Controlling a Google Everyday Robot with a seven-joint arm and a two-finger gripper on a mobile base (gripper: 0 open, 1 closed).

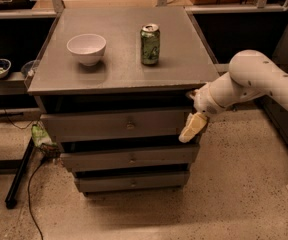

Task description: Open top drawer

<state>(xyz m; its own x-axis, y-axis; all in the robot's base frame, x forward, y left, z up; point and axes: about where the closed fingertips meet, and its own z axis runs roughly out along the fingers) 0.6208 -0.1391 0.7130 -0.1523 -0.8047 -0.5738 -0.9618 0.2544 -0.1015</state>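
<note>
Pincer [190,130] hanging at the right end of the top drawer [94,126], touching or just beside its front edge; spread wide. Carried in from the right on the white arm [264,81], just under the lip of the bench [119,71]. Top drawer directly below that lip, widest of three, front looking shut or nearly so, with a dark gap above it. Two lower drawers [104,160] shut beneath. On the bench top, a white bowl [86,48] and a green can [150,44], apart from each other. Small round knob [130,126] at the drawer's centre, well apart from the pincer. Step in hand, by the look: the approach, no hold taken. Next move calls for shifting left to the knob, closing on it, then pulling straight out.
</note>
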